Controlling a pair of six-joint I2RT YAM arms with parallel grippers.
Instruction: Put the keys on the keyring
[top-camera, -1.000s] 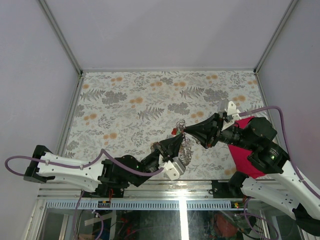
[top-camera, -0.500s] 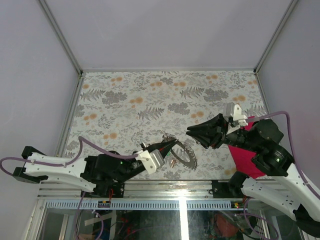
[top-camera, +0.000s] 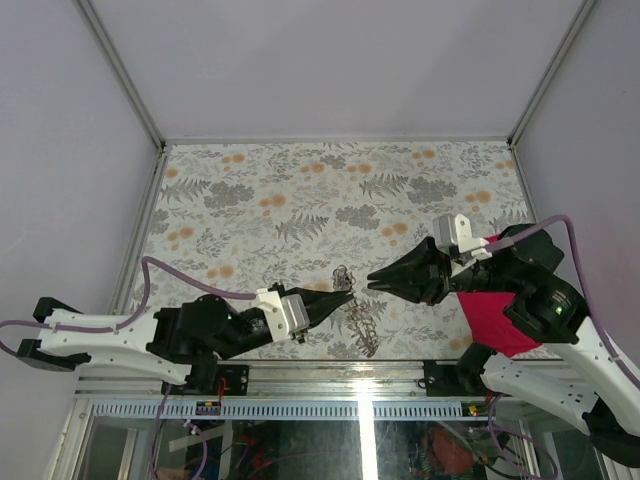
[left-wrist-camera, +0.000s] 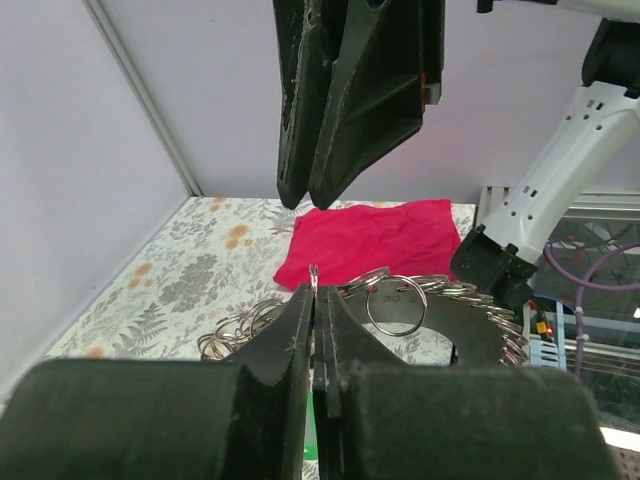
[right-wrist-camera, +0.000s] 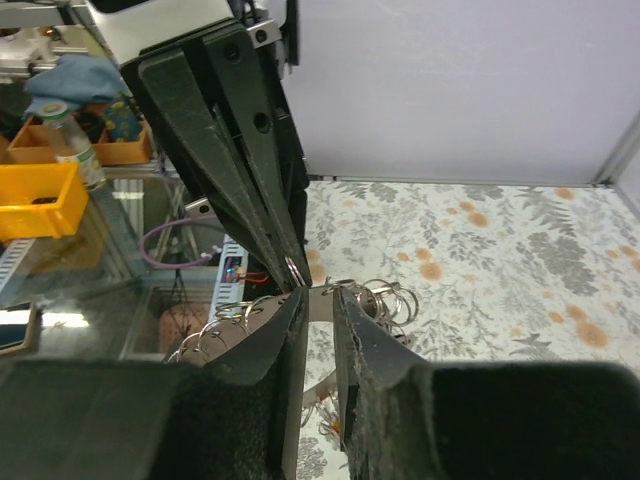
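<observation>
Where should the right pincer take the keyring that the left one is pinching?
Probably the sliver of keyring poking past the left pincer tips. It stands edge-on and thin, so the right pincer should come head-on from opposite, jaws straddling the wire.

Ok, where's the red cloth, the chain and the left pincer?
Cloth (left-wrist-camera: 370, 240): left wrist view, middle of the fabric.
Chain (top-camera: 362, 322): top view, middle of the links.
Left pincer (top-camera: 347, 294): top view, between its tips.
</observation>
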